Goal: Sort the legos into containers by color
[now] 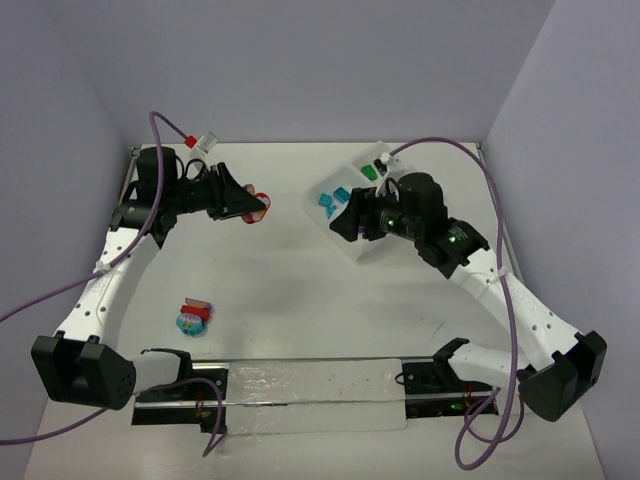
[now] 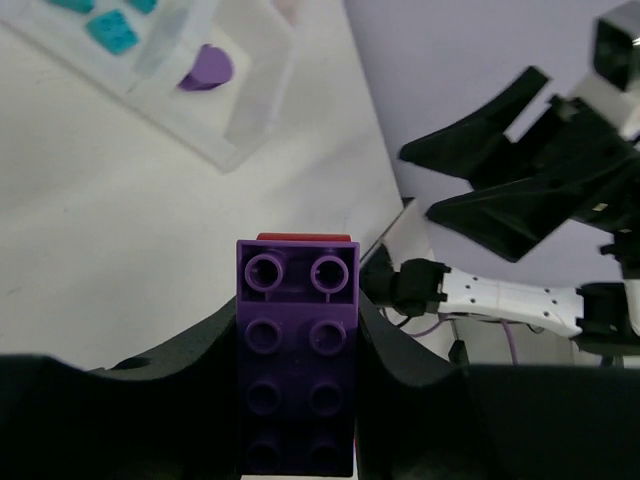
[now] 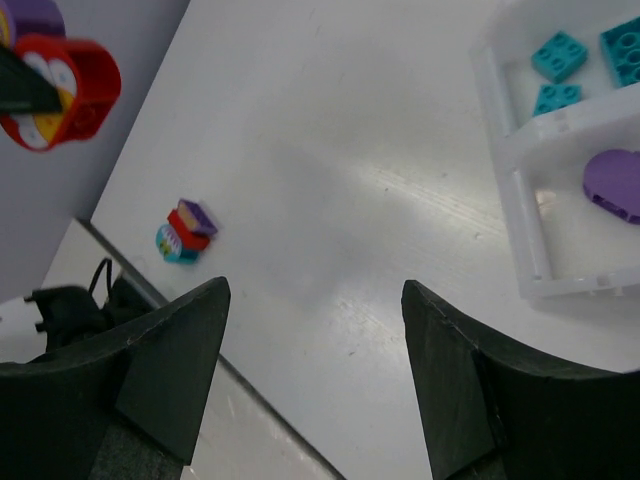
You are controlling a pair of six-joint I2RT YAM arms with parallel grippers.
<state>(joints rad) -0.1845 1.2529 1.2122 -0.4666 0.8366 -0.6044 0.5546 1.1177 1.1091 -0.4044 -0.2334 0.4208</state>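
Two arms reach over a white table (image 1: 300, 290). In the top view's upper left, the left gripper (image 1: 255, 207) is clamped tight on a purple brick (image 2: 298, 350) backed by a red piece (image 3: 60, 90). A multicoloured clump (image 1: 191, 318) lies lower left. Upper right, the right gripper (image 3: 312, 300) hangs empty, jaws apart, at the edge of the clear tray (image 3: 520, 200), which holds teal bricks (image 3: 560, 55) and a purple piece (image 3: 615, 185).

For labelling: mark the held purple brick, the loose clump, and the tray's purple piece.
purple brick (image 2: 297, 340): left wrist view, studded face.
loose clump (image 1: 190, 319): top external view, its middle.
purple piece (image 3: 615, 183): right wrist view, top surface.
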